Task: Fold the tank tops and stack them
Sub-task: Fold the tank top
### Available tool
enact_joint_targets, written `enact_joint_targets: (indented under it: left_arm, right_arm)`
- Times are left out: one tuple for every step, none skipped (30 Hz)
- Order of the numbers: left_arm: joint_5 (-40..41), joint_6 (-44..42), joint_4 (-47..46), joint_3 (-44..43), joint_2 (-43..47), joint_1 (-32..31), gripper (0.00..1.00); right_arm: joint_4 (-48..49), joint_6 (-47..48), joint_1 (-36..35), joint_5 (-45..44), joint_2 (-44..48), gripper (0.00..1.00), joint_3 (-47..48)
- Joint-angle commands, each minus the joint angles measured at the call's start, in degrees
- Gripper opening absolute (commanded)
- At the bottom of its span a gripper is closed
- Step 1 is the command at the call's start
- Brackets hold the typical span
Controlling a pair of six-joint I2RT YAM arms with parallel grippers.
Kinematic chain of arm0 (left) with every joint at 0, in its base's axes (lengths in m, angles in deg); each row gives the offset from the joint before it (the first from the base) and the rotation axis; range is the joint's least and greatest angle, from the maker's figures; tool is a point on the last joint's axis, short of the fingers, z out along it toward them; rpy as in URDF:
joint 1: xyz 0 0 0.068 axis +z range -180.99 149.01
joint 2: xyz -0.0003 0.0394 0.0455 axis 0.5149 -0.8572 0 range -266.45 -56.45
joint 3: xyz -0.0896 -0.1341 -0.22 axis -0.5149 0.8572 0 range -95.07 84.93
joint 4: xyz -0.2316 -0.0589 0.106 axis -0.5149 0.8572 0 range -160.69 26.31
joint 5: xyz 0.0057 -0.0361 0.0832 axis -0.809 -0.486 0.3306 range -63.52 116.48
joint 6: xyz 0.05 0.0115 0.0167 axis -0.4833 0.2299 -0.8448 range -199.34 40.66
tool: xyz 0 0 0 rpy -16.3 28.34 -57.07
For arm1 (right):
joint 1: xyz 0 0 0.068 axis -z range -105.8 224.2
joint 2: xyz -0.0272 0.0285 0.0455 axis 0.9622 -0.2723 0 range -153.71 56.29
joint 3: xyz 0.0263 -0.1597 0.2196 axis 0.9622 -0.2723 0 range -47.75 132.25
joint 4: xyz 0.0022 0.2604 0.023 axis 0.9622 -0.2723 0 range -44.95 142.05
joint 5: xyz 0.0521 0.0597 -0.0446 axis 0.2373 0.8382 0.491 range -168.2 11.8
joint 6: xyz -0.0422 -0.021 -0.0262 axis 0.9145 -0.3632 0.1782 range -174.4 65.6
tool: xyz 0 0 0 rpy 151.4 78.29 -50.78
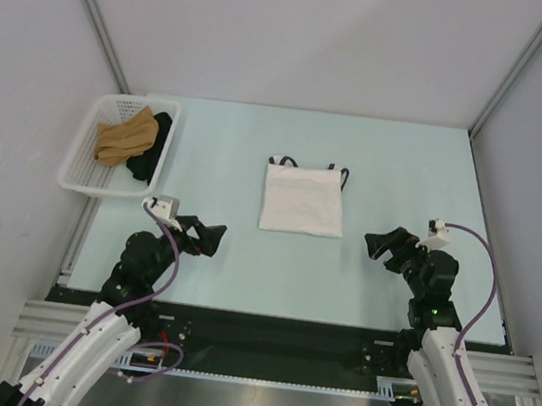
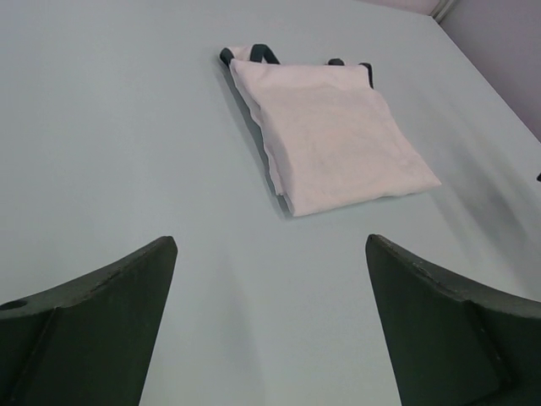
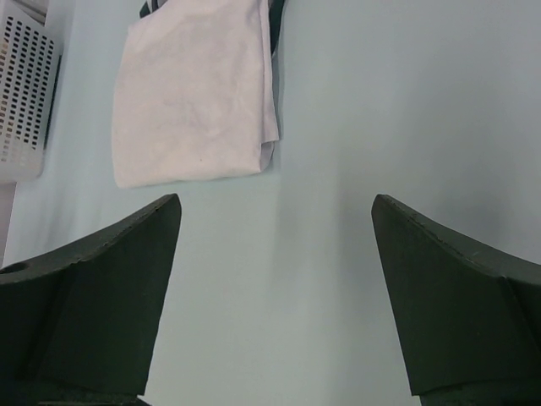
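A folded white tank top lies flat in the middle of the table, plain side up, its dark navy straps showing at the far edge. It also shows in the left wrist view and in the right wrist view. My left gripper is open and empty, low over the table to the near left of the tank top. My right gripper is open and empty to the near right of it. Neither touches the cloth.
A white plastic basket stands at the far left, holding a tan garment and a black garment. Grey walls with metal rails close in the table on three sides.
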Motion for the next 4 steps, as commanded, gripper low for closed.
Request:
enact_joint_targets:
  left_arm:
    - [-0.58,-1.22,-2.43,-0.68,0.58,-0.22,1.0]
    - [-0.4,-1.05,-2.34,-0.59,0.67,-0.22,1.0]
    - [-0.23,-1.05,-2.25,-0.68,0.76,-0.22,1.0]
    - [-0.23,-1.05,-2.16,-0.68,0.76,-0.22,1.0]
  right_arm:
    - [1.8,-0.15,-0.16,-0.95,0.15,1.0,1.6]
    - [1.98,-0.15,-0.16,-0.77,0.06,1.0,1.6]
    - [2.07,-0.15,-0.24,-0.77,0.06,1.0,1.6]
    - [2.07,-0.15,-0.24,-0.77,0.15,1.0,1.6]
